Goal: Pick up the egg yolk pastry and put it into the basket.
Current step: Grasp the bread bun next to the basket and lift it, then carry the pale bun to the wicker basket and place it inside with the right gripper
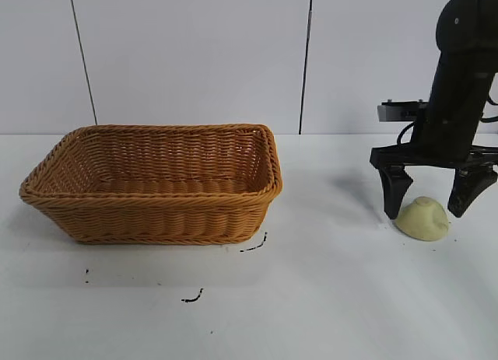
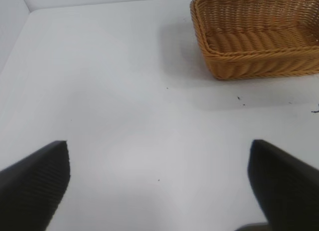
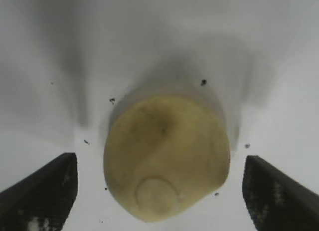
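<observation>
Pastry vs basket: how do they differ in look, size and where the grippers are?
The pastry is a smooth, pale yellow dome; the basket is orange-brown woven wicker, rectangular and open-topped. The pastry is far smaller than the basket. The open right gripper straddles the pastry; the open left gripper is well clear of the basket. Both rest on the white table.

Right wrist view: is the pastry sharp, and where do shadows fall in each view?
Right wrist view: pastry soft-edged, shadow spreading behind it. Exterior view: faint shadows under the basket and beside the open right gripper. Left wrist view: left gripper fingers blurred, soft shadow on the table left of and below the basket.
</observation>
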`<state>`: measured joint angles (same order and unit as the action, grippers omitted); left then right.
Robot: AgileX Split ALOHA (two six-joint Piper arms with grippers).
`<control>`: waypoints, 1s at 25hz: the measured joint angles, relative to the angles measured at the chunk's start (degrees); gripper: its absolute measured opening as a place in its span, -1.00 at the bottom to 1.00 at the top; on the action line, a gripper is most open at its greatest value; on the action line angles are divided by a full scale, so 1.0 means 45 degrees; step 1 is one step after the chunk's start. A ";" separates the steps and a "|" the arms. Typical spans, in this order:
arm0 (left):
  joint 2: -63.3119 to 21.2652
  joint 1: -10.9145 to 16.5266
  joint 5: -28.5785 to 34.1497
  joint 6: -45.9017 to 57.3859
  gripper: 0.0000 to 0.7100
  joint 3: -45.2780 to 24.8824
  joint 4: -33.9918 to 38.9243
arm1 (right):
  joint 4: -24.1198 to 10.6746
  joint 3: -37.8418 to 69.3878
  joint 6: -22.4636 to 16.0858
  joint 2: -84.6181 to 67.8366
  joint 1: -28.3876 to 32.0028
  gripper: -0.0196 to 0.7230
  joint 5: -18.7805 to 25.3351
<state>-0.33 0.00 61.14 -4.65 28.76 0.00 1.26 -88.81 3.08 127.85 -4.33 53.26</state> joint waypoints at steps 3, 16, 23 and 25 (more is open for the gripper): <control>0.0000 0.0000 0.0000 0.0000 0.96 0.0000 0.0000 | -0.0026 0.0000 0.0000 0.0025 0.0000 0.36 -0.0011; 0.0000 0.0000 0.0000 0.0000 0.96 0.0000 0.0000 | -0.0041 -0.0226 -0.0006 -0.0329 0.0000 -0.51 0.0649; 0.0000 0.0000 0.0000 0.0000 0.96 0.0000 0.0000 | -0.0041 -0.2707 -0.0006 -0.1826 0.0000 -0.51 0.2688; 0.0000 0.0000 0.0000 0.0000 0.96 0.0000 0.0000 | -0.0041 -0.3716 -0.0006 -0.1991 0.0000 -0.51 0.3277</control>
<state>-0.33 0.00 61.14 -4.65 28.76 0.00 1.08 -105.53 3.06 118.89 -4.33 68.01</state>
